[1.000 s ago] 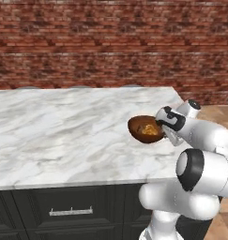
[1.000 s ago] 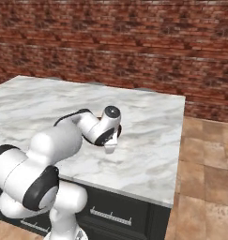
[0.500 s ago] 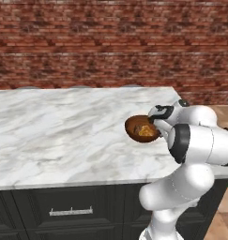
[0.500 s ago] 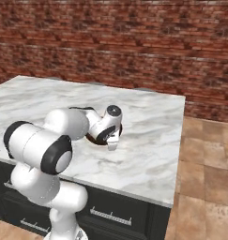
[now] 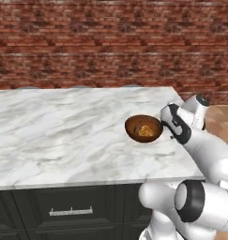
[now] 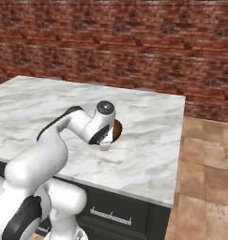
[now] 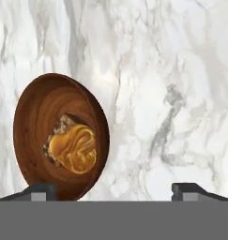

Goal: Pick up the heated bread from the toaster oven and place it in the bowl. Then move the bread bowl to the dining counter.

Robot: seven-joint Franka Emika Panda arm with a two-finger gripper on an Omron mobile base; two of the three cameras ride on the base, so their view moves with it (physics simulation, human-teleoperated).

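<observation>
Bread (image 7: 74, 151) sits inside the bowl (image 7: 35, 122) on the dining counter (image 5: 64, 131) (marble), gripper (image 7: 114, 190) spread wide, released, w/ nothing between its fingers.

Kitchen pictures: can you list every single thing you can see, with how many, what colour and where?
bowl: one, glossy reddish-brown, tilted, near the right end of the counter, beside the claw.
bread: one, golden-orange, lying inside the bowl.
counter: one, white marble with grey veins, across the middle of both base views.
cabinets: dark, with silver handles, under the counter.
wall: red-brown brick, behind the counter.
floor: brown tiles, right of the counter.
arm: one, white with dark joints, reaching over the counter to the bowl.
claw: one, dark tips set wide apart; one tip is at the bowl's rim.
</observation>
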